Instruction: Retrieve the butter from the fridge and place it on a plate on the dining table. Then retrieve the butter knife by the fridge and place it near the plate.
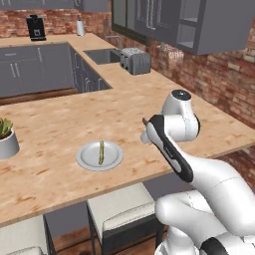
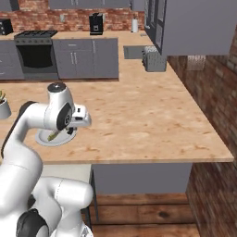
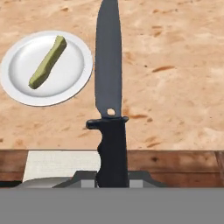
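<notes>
My gripper [image 3: 112,177] is shut on the black handle of the butter knife [image 3: 108,78], whose dark blade points out over the dining table [image 3: 175,65]. The knife hangs above the table's near edge, just right of the plate [image 3: 17,83]. The butter [image 3: 48,62], a small olive stick, lies on that round white plate. In the left base view the plate [image 1: 84,158] with the butter [image 1: 101,152] sits left of my gripper [image 1: 145,130]. In the right base view my hand [image 2: 85,118] partly covers the plate [image 2: 46,139]. The fridge is out of view.
A potted plant [image 1: 6,139] stands on the table to the plate's left. Cushioned stools [image 1: 122,206] sit under the table's near edge. A toaster [image 1: 135,61], a sink [image 1: 102,56] and a coffee machine [image 1: 36,27] line the far counters, and a stove [image 2: 34,51] stands at the back.
</notes>
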You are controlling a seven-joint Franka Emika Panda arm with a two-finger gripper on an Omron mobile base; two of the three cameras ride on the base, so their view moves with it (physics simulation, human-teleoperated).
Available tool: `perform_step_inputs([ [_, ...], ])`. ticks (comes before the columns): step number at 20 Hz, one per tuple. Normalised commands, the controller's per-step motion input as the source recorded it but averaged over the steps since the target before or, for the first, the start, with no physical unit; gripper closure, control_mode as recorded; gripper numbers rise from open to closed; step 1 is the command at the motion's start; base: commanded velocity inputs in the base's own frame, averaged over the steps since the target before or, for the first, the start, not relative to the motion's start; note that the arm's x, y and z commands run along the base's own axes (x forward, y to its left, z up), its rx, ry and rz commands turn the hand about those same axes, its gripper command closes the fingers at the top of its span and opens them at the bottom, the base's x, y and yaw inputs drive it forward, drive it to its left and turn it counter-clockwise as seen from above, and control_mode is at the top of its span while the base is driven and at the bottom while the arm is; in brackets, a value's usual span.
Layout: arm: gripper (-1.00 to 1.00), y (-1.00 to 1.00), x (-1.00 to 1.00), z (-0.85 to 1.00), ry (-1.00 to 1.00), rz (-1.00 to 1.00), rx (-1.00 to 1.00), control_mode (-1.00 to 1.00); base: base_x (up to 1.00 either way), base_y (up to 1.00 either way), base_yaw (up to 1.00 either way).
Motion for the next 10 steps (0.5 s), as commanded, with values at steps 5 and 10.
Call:
perform_step_inputs([
  [5,1.0,0.0,0.48,-0.54,0.03,0.0,-0.01,-1.0,0.0,0.0,0.0],
  [10,1.0,0.04,0.5,-0.41,0.12,0.0,-0.02,-1.0,0.0,0.0,0.0],
])
